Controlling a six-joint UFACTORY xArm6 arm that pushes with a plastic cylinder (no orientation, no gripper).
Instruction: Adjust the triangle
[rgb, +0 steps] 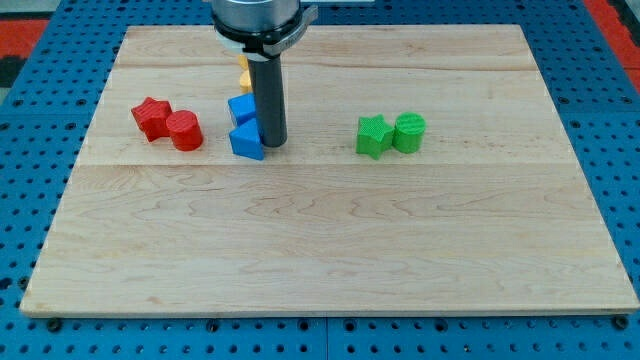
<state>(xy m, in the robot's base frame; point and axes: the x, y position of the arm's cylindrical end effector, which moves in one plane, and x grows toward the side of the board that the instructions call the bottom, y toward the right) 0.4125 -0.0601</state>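
A blue triangle block (245, 141) lies on the wooden board (330, 240), left of centre. My tip (273, 145) stands right against the triangle's right side. A second blue block (241, 108) sits just above the triangle, touching it, its shape partly hidden by the rod. A yellow block (244, 76) shows only as a sliver above that, mostly hidden behind the rod.
A red star block (151, 116) and a red cylinder (185, 131) touch each other at the view's left. A green star block (373, 136) and a green cylinder (409, 132) touch each other right of centre. Blue pegboard surrounds the board.
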